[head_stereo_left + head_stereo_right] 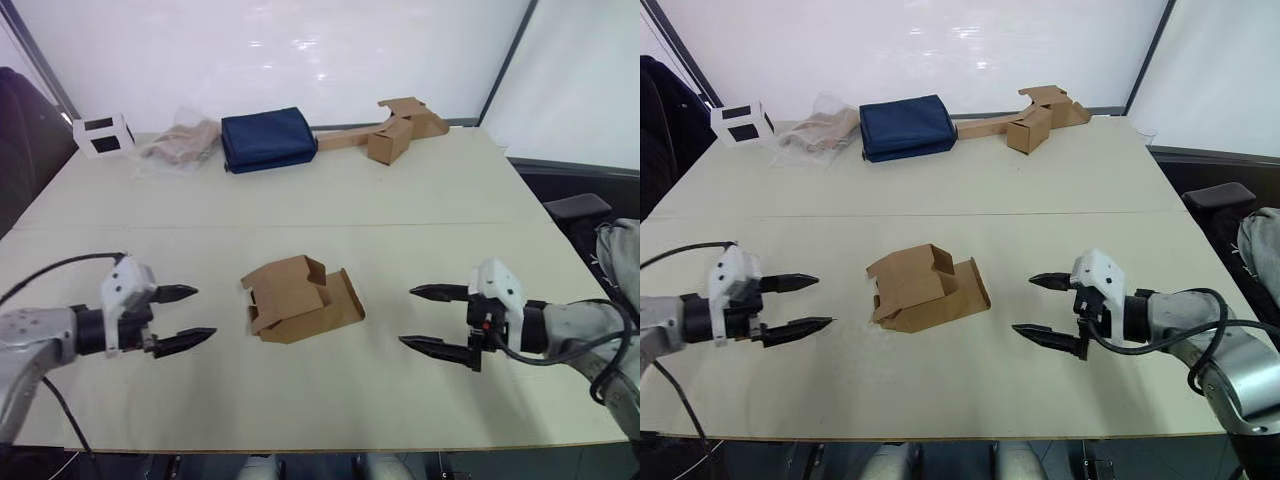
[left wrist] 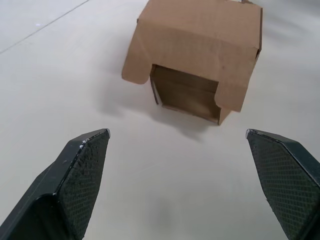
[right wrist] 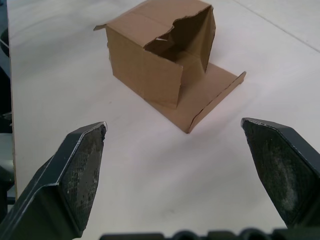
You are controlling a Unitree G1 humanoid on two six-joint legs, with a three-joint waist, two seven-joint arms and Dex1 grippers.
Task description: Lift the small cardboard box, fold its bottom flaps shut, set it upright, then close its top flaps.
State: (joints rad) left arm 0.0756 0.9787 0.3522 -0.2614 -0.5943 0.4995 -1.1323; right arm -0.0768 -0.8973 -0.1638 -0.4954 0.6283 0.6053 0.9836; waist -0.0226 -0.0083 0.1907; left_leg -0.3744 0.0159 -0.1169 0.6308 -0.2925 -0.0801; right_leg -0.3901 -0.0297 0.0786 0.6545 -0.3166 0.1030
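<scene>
Along the far edge of the pale beige tabletop [image 1: 420,200] (left to right): a white cube with black squares [image 1: 103,134], a crumpled clear plastic bag [image 1: 180,143], a folded navy fabric bag [image 1: 267,138], and a brown cardboard box joined to a long strip [image 1: 392,130].

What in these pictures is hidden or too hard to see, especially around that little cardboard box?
- The small cardboard box, head views: its underside is hidden against the table.
- Its interior, left wrist view: dark past the opening, overhung by a flap.
- Clear bag at the far edge, head views: contents too small to identify.
- Left end effector and right end effector: both open, and neither is touching the box.
</scene>
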